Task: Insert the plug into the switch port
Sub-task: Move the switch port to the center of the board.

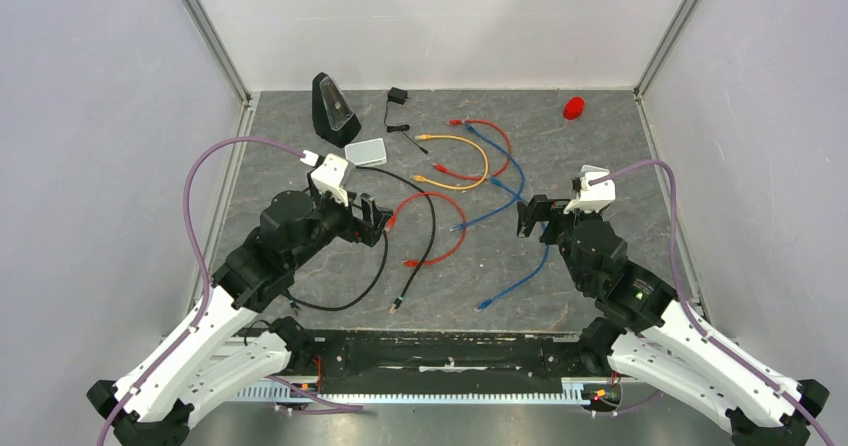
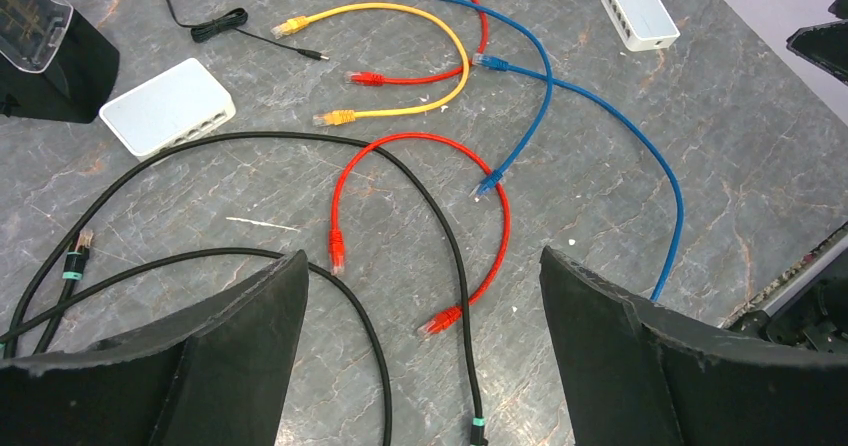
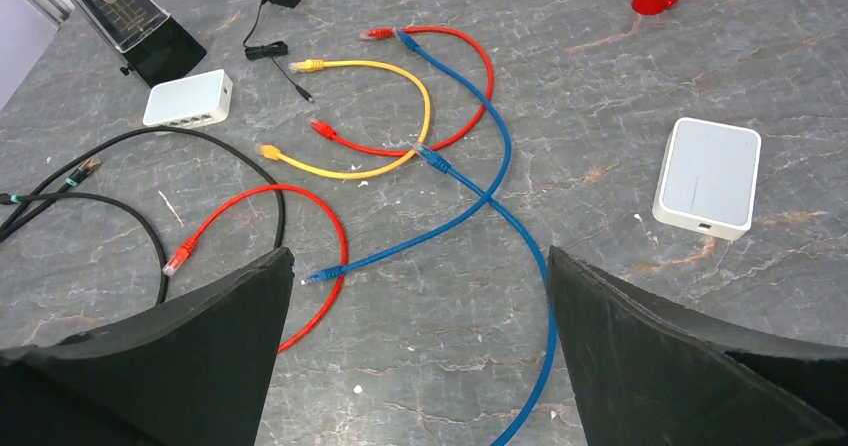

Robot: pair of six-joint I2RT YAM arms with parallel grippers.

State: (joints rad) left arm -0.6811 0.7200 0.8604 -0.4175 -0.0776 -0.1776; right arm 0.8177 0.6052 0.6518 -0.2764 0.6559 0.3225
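The pale grey-white switch (image 1: 365, 152) lies flat at the back left, next to the black wedge. It also shows in the left wrist view (image 2: 168, 106), with a row of ports along its near edge, and in the right wrist view (image 3: 188, 99). Loose patch cables with plugs lie mid-table: two short red ones (image 2: 337, 249), two blue ones (image 3: 318, 275), a yellow one (image 2: 335, 118) and a long black one (image 1: 397, 304). My left gripper (image 1: 375, 221) (image 2: 422, 266) is open and empty above the red and black cables. My right gripper (image 1: 530, 216) (image 3: 420, 256) is open and empty above the blue cables.
A black wedge-shaped device (image 1: 333, 109) stands at the back left. A black power adapter (image 1: 397, 97) with its lead lies behind the cables. A second white box (image 3: 707, 176) lies to the right. A red object (image 1: 574, 107) sits at the back right. Walls enclose three sides.
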